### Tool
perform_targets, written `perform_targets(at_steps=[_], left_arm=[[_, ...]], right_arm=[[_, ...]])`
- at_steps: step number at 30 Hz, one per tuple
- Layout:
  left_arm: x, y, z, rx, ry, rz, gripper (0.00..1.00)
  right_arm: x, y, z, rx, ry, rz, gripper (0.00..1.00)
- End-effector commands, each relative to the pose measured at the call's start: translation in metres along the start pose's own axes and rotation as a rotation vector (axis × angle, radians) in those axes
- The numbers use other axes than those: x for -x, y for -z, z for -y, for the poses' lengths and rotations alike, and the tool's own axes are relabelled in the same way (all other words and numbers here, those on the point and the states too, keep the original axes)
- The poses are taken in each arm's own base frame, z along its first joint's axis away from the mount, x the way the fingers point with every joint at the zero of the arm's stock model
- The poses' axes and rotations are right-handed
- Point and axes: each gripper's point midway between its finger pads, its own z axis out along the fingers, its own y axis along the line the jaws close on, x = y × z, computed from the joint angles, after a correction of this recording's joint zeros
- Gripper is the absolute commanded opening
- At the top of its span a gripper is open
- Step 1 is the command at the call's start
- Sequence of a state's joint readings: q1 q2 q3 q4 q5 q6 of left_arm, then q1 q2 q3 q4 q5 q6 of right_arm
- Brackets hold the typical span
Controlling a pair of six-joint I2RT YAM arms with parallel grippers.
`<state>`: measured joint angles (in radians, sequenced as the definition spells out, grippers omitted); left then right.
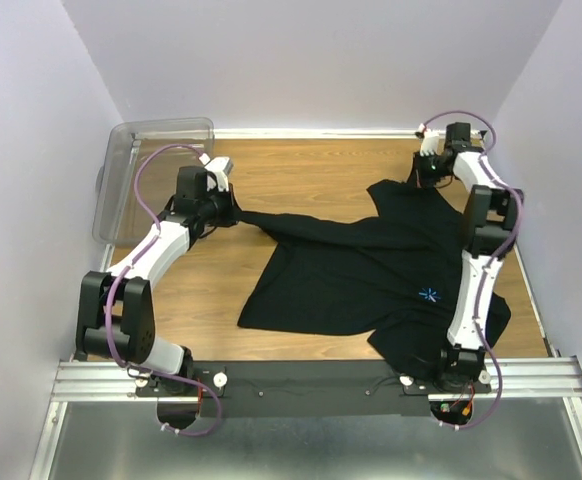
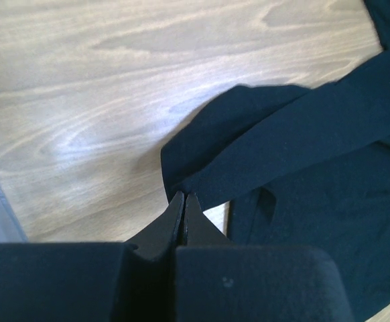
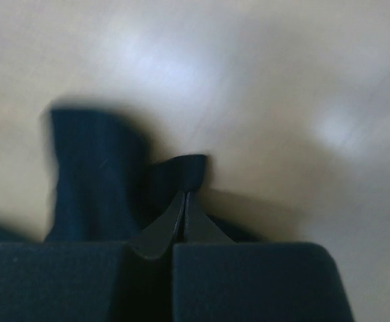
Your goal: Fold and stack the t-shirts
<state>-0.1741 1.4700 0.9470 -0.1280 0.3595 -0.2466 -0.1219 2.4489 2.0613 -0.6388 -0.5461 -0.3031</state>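
A black t-shirt point(image 1: 361, 270) with a light-blue starburst logo point(image 1: 429, 294) lies partly spread on the wooden table. My left gripper point(image 1: 233, 208) is shut on the shirt's left edge, which is pulled into a stretched point. The left wrist view shows the shut jaws pinching the cloth point(image 2: 269, 154) at the gripper point(image 2: 183, 196). My right gripper point(image 1: 426, 178) is at the shirt's far right corner. In the right wrist view the gripper point(image 3: 185, 194) is shut on a fold of black cloth point(image 3: 101, 168); that view is blurred. I see only one shirt.
A clear plastic bin point(image 1: 151, 170) stands at the table's far left, just behind the left arm. White walls close in the table on three sides. A metal rail point(image 1: 311, 380) with the arm bases runs along the near edge.
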Motion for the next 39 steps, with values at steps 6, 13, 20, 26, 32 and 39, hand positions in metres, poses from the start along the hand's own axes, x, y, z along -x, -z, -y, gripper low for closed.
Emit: perform_targets(at_steps=[6, 13, 20, 26, 32, 39], left_arm=[[0.067, 0.05, 0.038, -0.119, -0.092, 0.26, 0.0], [0.168, 0.141, 0.095, -0.183, -0.195, 0.546, 0.0], [0.253, 0.326, 0.185, -0.284, -0.324, 0.977, 0.0], [0.265, 0.457, 0.234, -0.343, -0.388, 1.253, 0.0], [0.251, 0.55, 0.259, -0.377, -0.412, 1.475, 0.0], [0.25, 0.553, 0.243, -0.308, -0.355, 1.532, 0.0]], right_arm=[[0.044, 0.179, -0.121, 0.011, 0.236, 0.273, 0.01], [0.109, 0.346, -0.196, -0.162, 0.424, 0.62, 0.0], [0.162, 0.525, -0.279, -0.318, 0.537, 0.997, 0.0], [0.164, 0.687, -0.355, -0.482, 0.607, 1.401, 0.0], [0.125, 0.792, -0.392, -0.686, 0.601, 1.717, 0.01], [0.112, 0.831, -0.393, -0.83, 0.586, 1.831, 0.01]])
